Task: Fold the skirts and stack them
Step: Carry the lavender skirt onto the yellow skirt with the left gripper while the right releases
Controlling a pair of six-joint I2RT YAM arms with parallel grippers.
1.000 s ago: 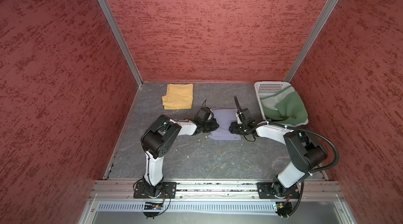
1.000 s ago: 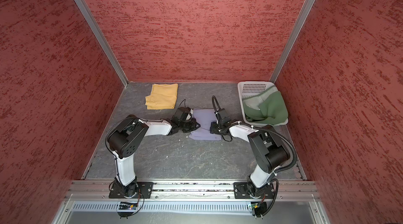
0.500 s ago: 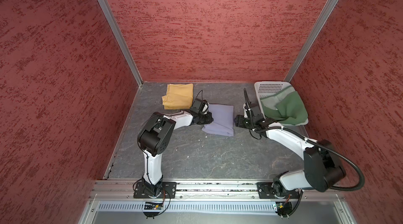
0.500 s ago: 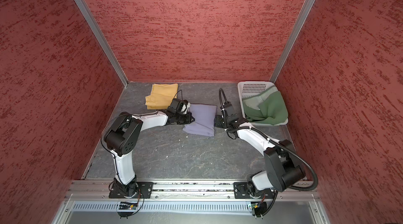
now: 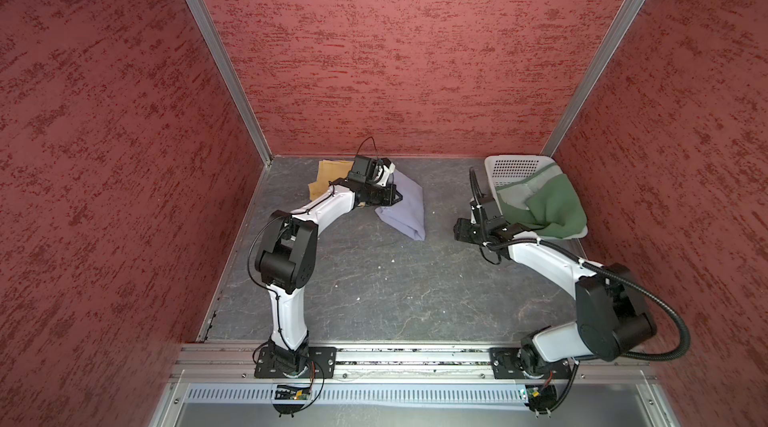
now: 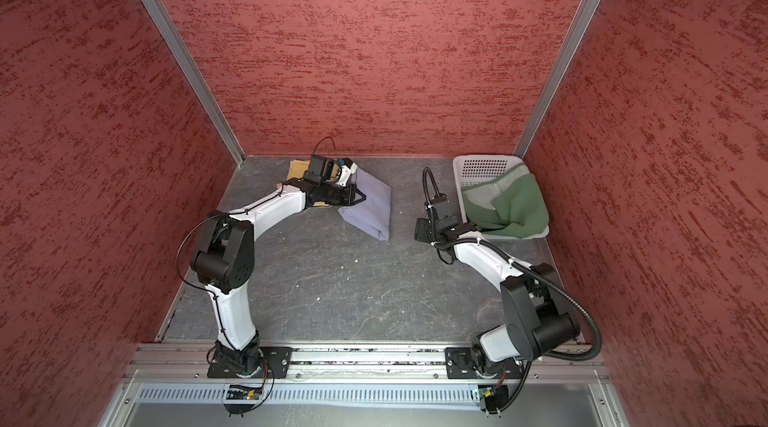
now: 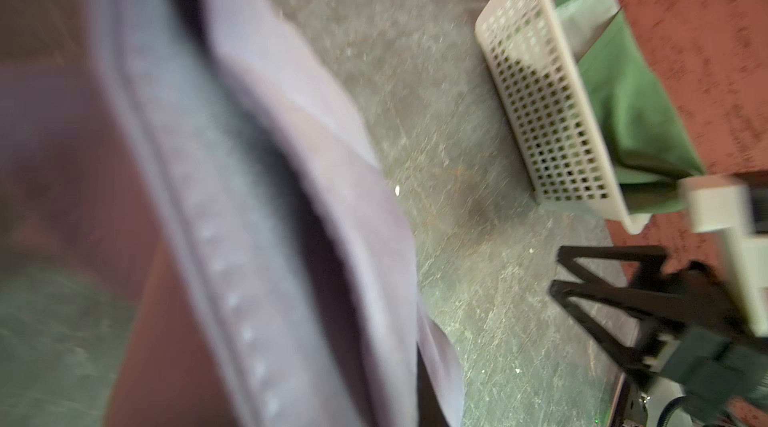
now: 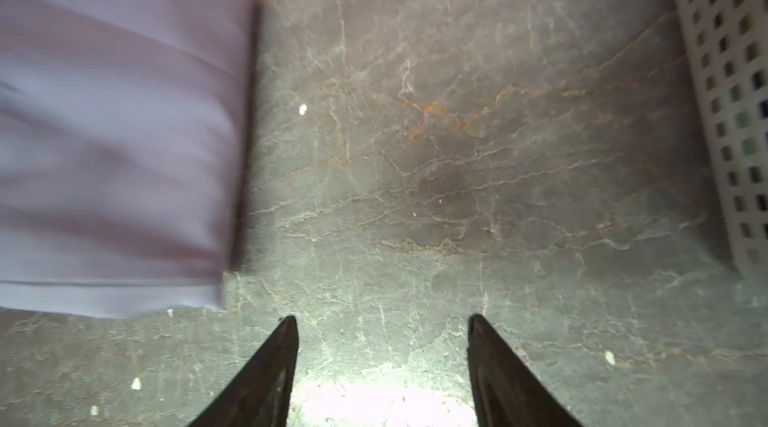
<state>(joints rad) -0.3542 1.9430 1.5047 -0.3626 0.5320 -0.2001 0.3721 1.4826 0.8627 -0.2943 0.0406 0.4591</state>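
In both top views the folded lavender-grey skirt (image 5: 405, 204) (image 6: 372, 207) hangs by its left edge from my left gripper (image 5: 392, 195) (image 6: 358, 196), which is shut on it; its lower corner trails on the table. The left wrist view shows this skirt (image 7: 249, 196) blurred and close, covering the fingers. The mustard yellow skirt (image 5: 330, 173) (image 6: 296, 167) lies folded at the back left, partly hidden under the left wrist. The dark green skirt (image 5: 548, 204) (image 6: 515, 204) sits crumpled in the basket. My right gripper (image 5: 459, 229) (image 8: 382, 321) is open and empty over bare table, apart from the lavender skirt (image 8: 112, 134).
The white perforated basket (image 5: 515, 163) (image 6: 482, 165) (image 8: 731, 92) stands at the back right against the wall, just right of my right gripper. Red textured walls close in three sides. Small white specks dot the grey stone-patterned table (image 5: 395, 288).
My left gripper has carried the lavender skirt back and left, up to the yellow skirt. My right gripper has let go of it, opened, and drawn back right toward the basket.
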